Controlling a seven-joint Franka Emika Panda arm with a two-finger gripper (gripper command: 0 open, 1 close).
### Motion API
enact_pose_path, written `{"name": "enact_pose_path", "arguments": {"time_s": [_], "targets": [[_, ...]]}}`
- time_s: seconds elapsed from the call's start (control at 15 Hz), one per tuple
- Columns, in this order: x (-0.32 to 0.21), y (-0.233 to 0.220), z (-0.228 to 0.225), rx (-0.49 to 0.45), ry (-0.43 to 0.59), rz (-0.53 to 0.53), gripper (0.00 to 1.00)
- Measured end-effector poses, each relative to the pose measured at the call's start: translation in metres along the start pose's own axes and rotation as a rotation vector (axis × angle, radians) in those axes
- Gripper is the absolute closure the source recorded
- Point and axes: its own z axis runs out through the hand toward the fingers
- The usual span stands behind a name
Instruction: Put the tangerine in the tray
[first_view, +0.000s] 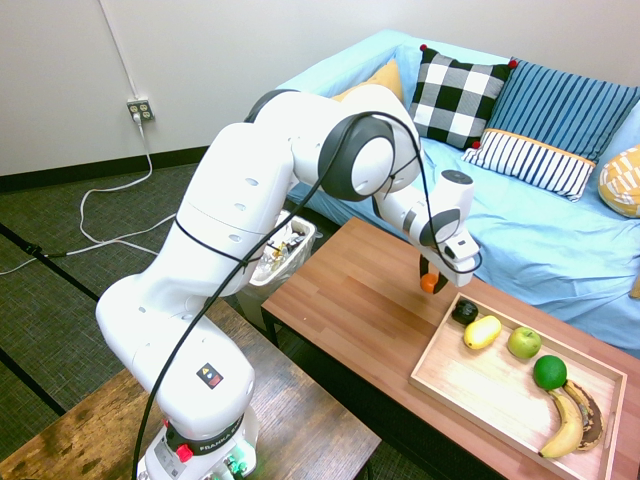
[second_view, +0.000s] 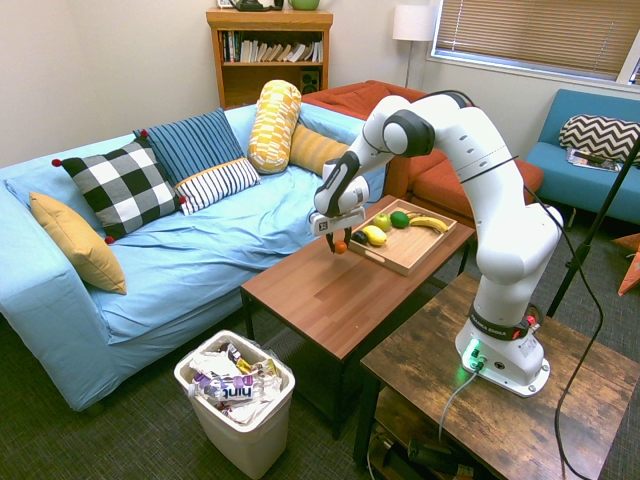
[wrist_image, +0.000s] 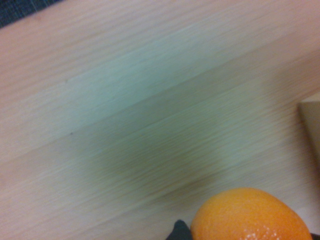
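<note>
gripper (first_view: 430, 281) pointing straight down, clamped on the tangerine (first_view: 429, 284), holding it clear above the desk (first_view: 350, 300), just beside the tray (first_view: 480, 390) corner. in the tray: lemon (first_view: 482, 332), apple (first_view: 523, 343), lime (first_view: 549, 372), banana (first_view: 565, 428). wrist view shows the tangerine over bare wood.

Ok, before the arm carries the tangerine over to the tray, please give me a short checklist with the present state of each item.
1. Gripper shut on the tangerine: ok.
2. Tangerine lifted clear of the coffee table: ok, a gap shows in the second exterior view.
3. Tangerine already over the tray: not ok, it hangs beside the tray's near end.
4. Free spot in the tray: ok, bare wood beside the lemon, apple, lime and banana.
5. Grip firmness: cannot tell.
</note>
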Motion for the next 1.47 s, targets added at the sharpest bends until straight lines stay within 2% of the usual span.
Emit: {"name": "enact_pose_path", "arguments": {"time_s": [0.2,0.33,0.67,1.0,1.07,1.47], "targets": [[0.046,0.06,-0.031,-0.023,0.037,0.067,1.0],[0.081,0.104,-0.031,-0.051,0.046,0.123,1.0],[0.131,0.179,0.022,-0.14,0.02,0.241,1.0],[0.151,0.191,0.078,-0.179,0.004,0.3,1.0],[0.153,0.189,0.082,-0.178,0.003,0.303,0.0],[0.155,0.189,0.082,-0.169,-0.009,0.295,0.0]]}}
